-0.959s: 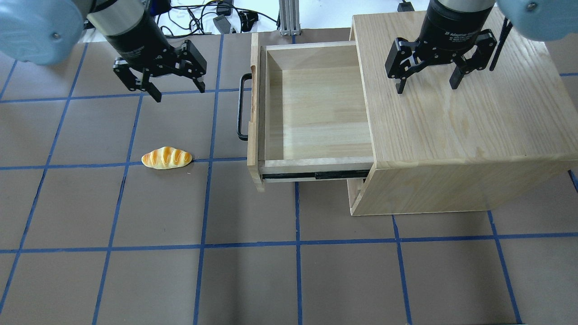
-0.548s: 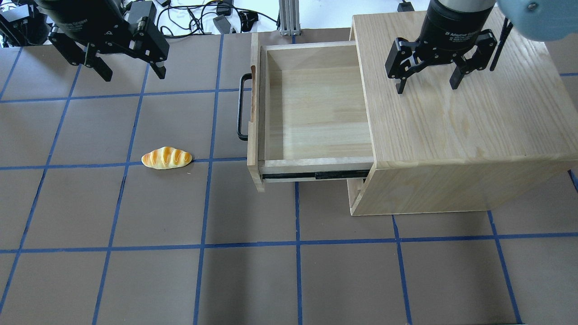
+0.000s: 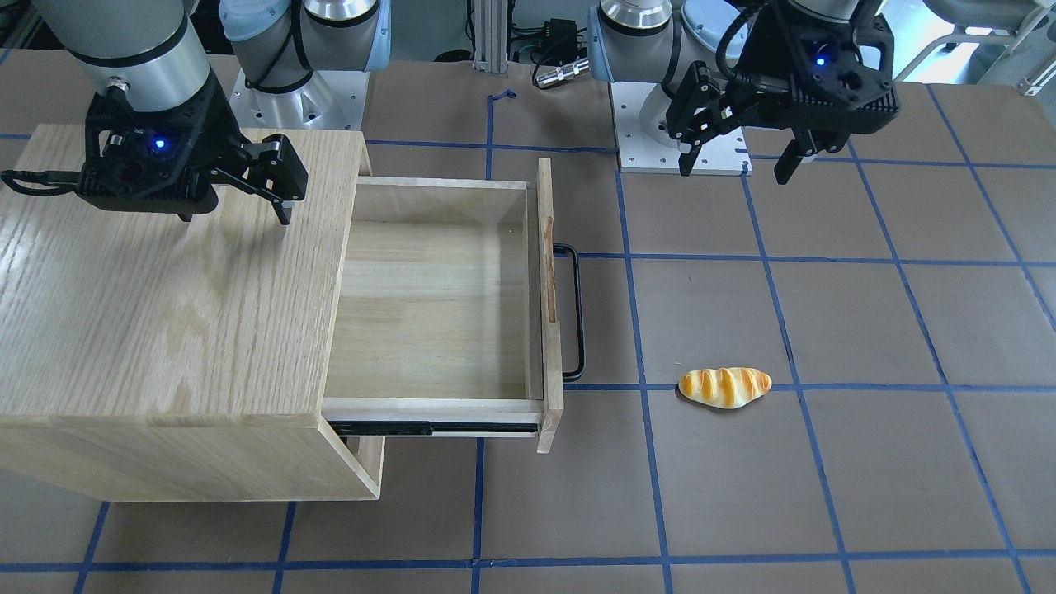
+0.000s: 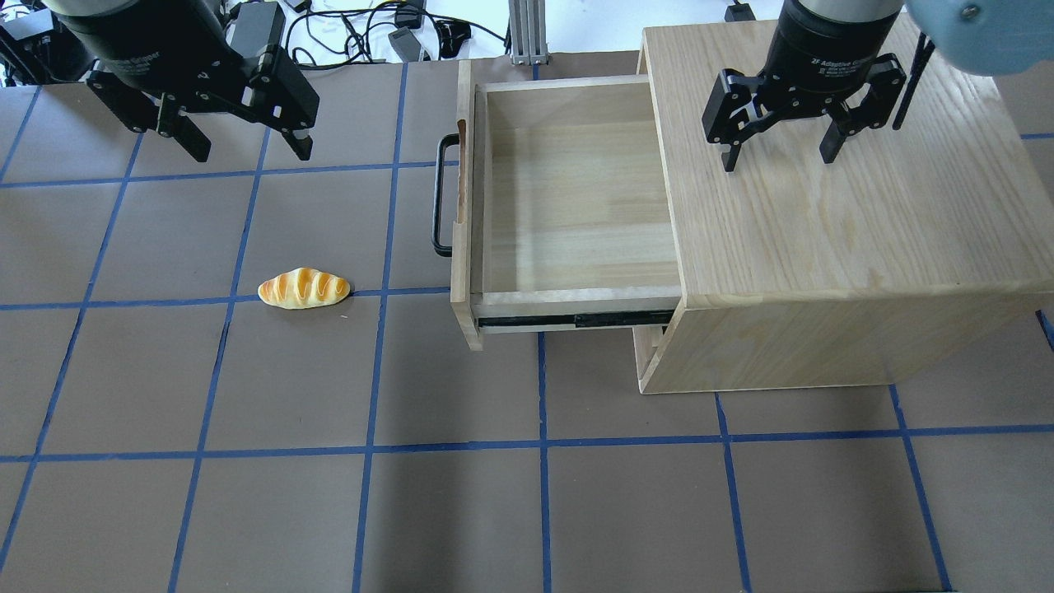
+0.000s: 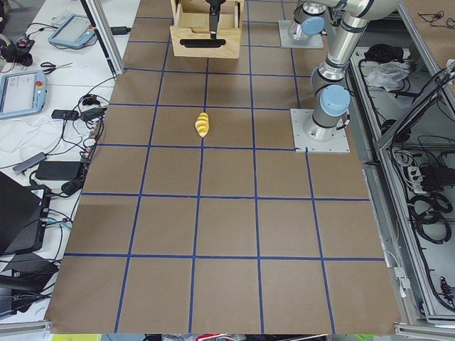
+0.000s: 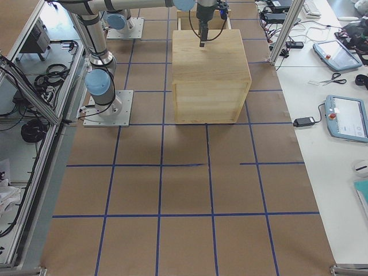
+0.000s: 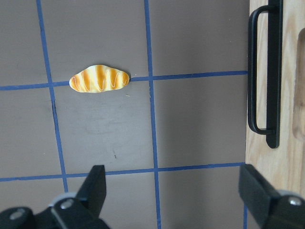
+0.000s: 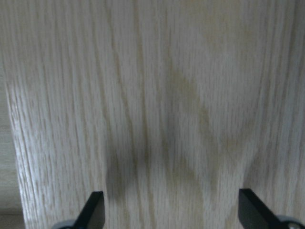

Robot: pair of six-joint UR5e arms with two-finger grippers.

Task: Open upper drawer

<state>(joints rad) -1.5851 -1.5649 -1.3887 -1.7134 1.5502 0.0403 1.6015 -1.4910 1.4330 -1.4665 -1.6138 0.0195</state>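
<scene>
You had the upper drawer (image 4: 576,206) standing far out of the cabinet (image 4: 840,231), which sat toward the right end of the table (image 4: 494,494). The drawer's front panel (image 4: 463,206) faced the left end, and one black side rail (image 4: 576,319) was exposed beneath its wall. The black bar handle (image 4: 442,195) on that panel stood apart from both grippers.

Your left gripper (image 4: 251,148) hung over the table surface on the left-end side of the drawer front, well apart from the handle. Its fingers (image 7: 95,188) were spread wide and held nothing. From its wrist camera you could see the handle at the right border and a bread roll (image 7: 99,79) ahead. That roll lay flat on the table between the drawer front and the left end, well apart from the drawer.

Your right gripper (image 4: 778,156) stood over the cabinet's top, fingers (image 8: 93,210) likewise parted and empty. Their tips were close above the wood, but you could not tell whether they touched it.
</scene>
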